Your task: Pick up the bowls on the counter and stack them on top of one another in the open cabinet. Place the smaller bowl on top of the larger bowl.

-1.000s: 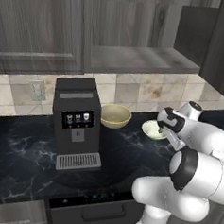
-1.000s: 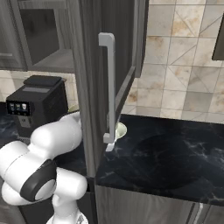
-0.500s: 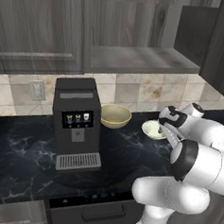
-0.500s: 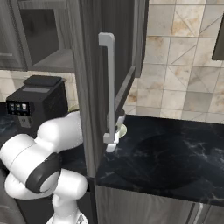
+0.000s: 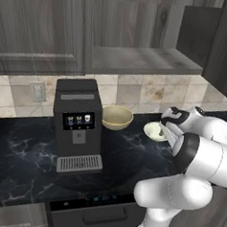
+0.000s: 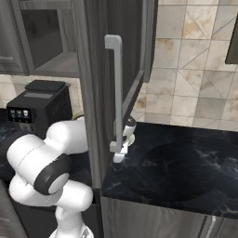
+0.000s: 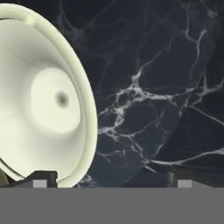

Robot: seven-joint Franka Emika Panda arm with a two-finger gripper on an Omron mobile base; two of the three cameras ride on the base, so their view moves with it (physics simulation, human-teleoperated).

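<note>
The gripper (image 7: 109,181) is hanging wide open and empty over the small bowl's (image 7: 43,96) rim, its fingers straddling that rim. The small bowl is sitting on the counter (image 5: 127,150), right of the large bowl (image 5: 116,117).

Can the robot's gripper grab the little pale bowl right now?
Probably yes. The open gripper hangs right over the smaller bowl, its rim between the two fingertips, and nothing lies in between on the counter.
</note>
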